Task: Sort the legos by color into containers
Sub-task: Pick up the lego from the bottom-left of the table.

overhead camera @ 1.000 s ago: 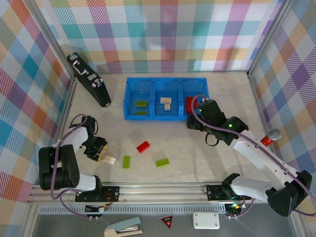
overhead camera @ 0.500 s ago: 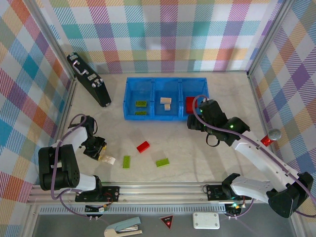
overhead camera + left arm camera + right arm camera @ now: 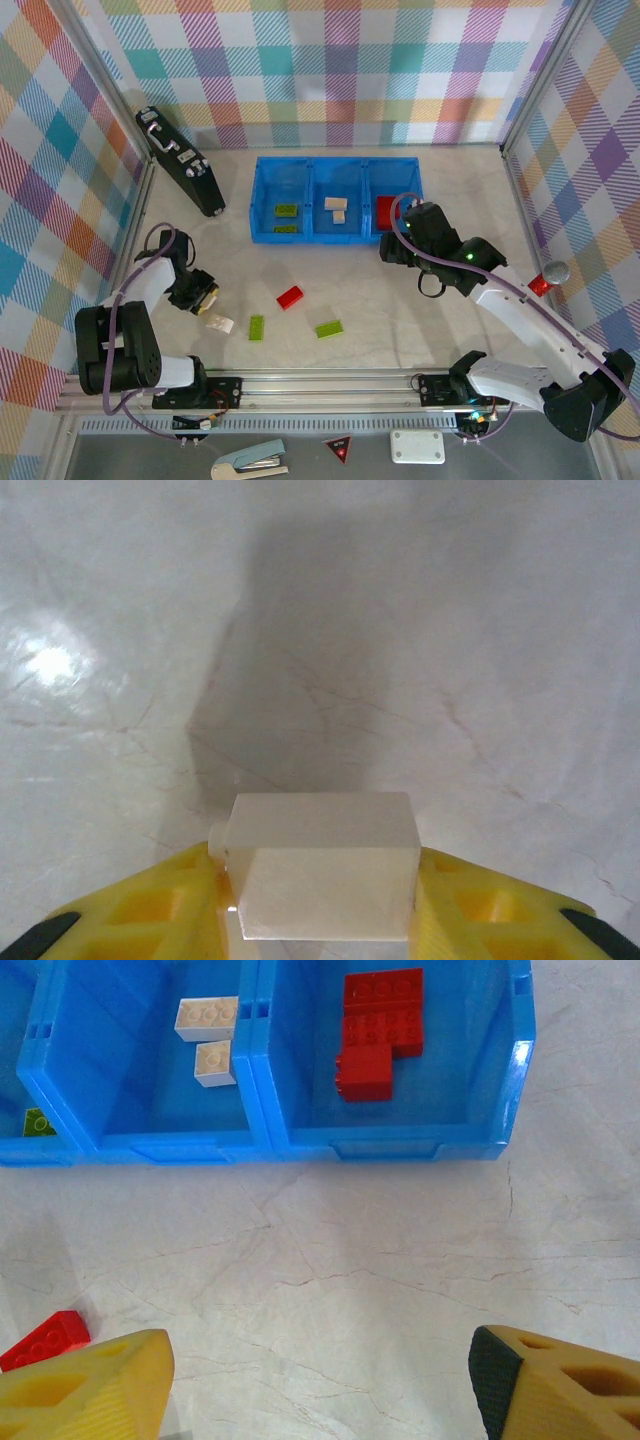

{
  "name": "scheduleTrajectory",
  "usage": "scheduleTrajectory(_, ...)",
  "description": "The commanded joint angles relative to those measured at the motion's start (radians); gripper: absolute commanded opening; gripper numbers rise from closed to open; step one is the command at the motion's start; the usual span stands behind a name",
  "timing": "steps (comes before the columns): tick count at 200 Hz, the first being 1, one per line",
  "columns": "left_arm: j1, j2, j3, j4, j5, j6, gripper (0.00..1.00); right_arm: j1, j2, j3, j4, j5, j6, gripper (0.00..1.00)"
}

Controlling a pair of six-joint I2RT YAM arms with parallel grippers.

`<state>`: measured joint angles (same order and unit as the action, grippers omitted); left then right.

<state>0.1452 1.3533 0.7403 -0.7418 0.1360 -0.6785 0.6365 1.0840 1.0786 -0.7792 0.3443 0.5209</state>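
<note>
Since a second before, my left gripper point(image 3: 322, 910) had narrowed onto the cream brick point(image 3: 320, 850), gripping it end to end near the table's point(image 3: 400, 310) near-left corner. The tray's middle compartment point(image 3: 352, 226) lay far and rightward; my right gripper point(image 3: 320, 1385), open and empty, hung nearer it.

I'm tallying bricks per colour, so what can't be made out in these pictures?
Right wrist: left compartment cut by the frame edge, one green lego corner showing.
Top external: right arm covers part of the red legos.
Left wrist: fingers beside the cream lego cut off by the bottom edge.
</note>
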Motion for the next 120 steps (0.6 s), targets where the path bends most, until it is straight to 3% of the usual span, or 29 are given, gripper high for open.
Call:
scheduleTrajectory(1, -0.013, -0.017, 0.065, -0.016, 0.023, 0.156, 0.28, 0.008, 0.01, 0.018, -0.021, 0.01, 0.017, 0.78)
scheduleTrajectory(62, -0.165, -0.02, 0.148, -0.049, -0.092, 0.304, 0.28, 0.01, 0.026, 0.03, -0.066, 0.029, 0.013, 0.79)
scheduleTrajectory(120, -0.4, 0.026, 0.269, -0.081, -0.23, 0.289, 0.29, 0.011, 0.043, 0.024, -0.101, 0.034, 0.011, 0.78)
